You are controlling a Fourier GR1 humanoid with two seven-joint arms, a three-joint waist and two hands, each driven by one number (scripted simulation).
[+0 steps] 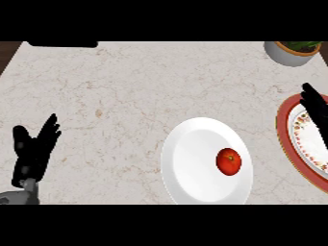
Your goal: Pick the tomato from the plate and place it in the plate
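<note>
Red and glossy, the tomato lies on the white plate, toward that plate's right side, untouched by either hand. It sits below and to the left of the right hand's fingers, with a strip of marble tabletop and the white plate's rim between them.

The right hand hovers over the red-rimmed patterned plate, its fingers straight and slightly spread, holding nothing. The left hand rests near the left edge with fingers up and relaxed, well apart from both plates. A potted plant stands beyond the right fingertips, near the far edge.

Judging by its look, the tomato is light, round and smooth-skinned, so it may roll or slip out of a pinch taken too high. It is probably soft enough to bruise. The sensible hold is around its widest part, thumb on 1 side and fingers opposite, coming down from above. The patterned plate lies directly under the right fingers, so the carry should be short.
</note>
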